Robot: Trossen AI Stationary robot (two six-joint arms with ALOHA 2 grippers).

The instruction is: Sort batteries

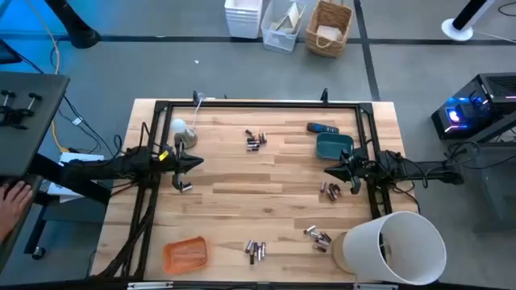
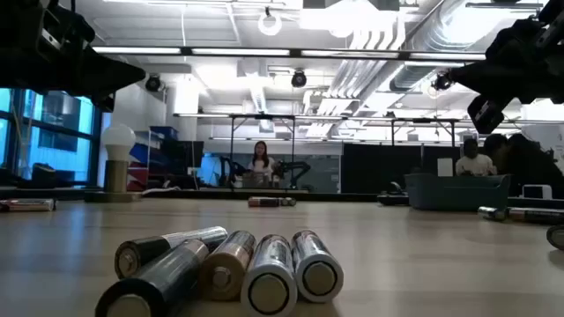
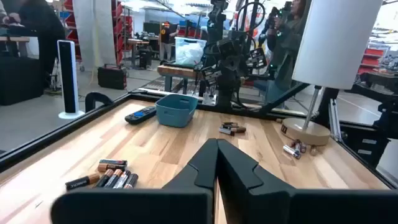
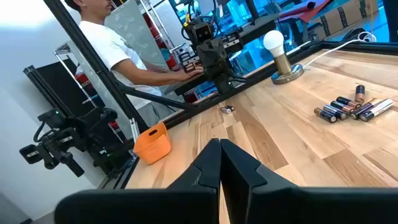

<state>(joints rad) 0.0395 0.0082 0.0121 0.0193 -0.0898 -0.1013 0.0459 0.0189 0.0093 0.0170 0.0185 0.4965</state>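
Jaws together and empty on both grippers, left gripper (image 1: 196, 162) by the left edge, right gripper (image 1: 329, 170) by the right edge. The batteries (image 1: 255, 141) lie in scattered clusters across the surface (image 1: 266, 209), seemingly unsorted.

A wooden table (image 1: 242, 193) holds five clusters of batteries: at twelve o'clock (image 1: 255, 140), six o'clock (image 1: 255, 250), three o'clock (image 1: 330, 190), five o'clock (image 1: 317, 235), and nine o'clock (image 1: 184, 186). The front cluster shows five cells. There is one teal bin (image 1: 333, 146), one orange bin (image 1: 185, 254), and two lamps (image 1: 182, 132) (image 1: 391, 250).
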